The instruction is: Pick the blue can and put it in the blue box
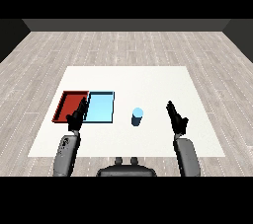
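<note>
Blue can (137, 117): standing upright on the white tabletop (148, 77), just right of the blue tray (101, 108), untouched.
Trays: red tray (69, 103) lying beside the blue one, edges touching.
Right hand (176, 118): hovering right of the can, fingers straight, holding nothing.
Left hand (77, 117): hanging over the trays' near edge, fingers relaxed, holding nothing.

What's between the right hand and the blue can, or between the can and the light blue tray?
Nothing visible. Bare white table separates the open right hand from the upright light blue cylindrical can, and the can from the shallow light blue tray. The left hand hovers over the trays' near edge, off that path.
</note>
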Robot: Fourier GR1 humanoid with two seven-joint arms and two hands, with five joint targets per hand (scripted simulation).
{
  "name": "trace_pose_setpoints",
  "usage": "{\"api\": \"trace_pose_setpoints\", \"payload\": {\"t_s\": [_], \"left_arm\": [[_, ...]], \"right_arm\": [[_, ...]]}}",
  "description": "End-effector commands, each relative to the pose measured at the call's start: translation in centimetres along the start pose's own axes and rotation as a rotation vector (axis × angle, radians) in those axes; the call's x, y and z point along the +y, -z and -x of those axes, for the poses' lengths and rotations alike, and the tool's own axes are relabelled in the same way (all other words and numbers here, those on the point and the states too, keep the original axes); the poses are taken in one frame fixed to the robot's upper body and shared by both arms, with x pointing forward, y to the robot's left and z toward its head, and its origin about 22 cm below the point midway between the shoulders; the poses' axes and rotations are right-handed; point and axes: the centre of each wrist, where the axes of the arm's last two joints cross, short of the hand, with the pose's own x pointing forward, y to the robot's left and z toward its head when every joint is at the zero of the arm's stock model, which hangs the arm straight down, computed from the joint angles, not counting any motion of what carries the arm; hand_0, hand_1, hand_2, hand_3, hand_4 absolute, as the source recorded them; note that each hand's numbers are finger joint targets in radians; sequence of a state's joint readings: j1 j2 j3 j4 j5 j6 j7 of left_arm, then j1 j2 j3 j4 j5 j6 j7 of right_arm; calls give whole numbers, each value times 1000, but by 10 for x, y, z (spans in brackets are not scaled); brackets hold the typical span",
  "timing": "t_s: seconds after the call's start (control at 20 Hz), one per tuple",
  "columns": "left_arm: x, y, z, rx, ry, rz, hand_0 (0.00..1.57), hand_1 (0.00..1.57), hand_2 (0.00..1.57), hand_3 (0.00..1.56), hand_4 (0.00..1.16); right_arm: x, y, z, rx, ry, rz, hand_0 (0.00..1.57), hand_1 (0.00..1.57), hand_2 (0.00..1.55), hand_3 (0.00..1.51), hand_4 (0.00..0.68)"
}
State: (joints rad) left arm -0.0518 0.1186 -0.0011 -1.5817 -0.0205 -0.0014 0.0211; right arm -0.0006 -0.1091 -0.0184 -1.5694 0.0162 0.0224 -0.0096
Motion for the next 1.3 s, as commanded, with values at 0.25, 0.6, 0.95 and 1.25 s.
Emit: {"api": "trace_pose_setpoints", "payload": {"t_s": [0.25, 0.6, 0.95, 1.25], "left_arm": [[7, -12, -5, 0, -46, -26, 0, 0, 0, 0, 0], [-6, -5, -17, -420, -156, -7, 0, 0, 0, 0, 0], [9, 14, -5, -439, -181, 2, 0, 0, 0, 0, 0], [15, -13, -4, -443, -143, -29, 0, 0, 0, 0, 0]], "right_arm": [[18, 3, -13, -40, 18, 27, 0, 0, 0, 0, 0], [18, 18, -12, -287, 221, -95, 0, 0, 0, 0, 0], [26, 11, -28, -273, 201, -109, 0, 0, 0, 0, 0], [44, 20, -22, -279, 243, -116, 0, 0, 0, 0, 0]]}}
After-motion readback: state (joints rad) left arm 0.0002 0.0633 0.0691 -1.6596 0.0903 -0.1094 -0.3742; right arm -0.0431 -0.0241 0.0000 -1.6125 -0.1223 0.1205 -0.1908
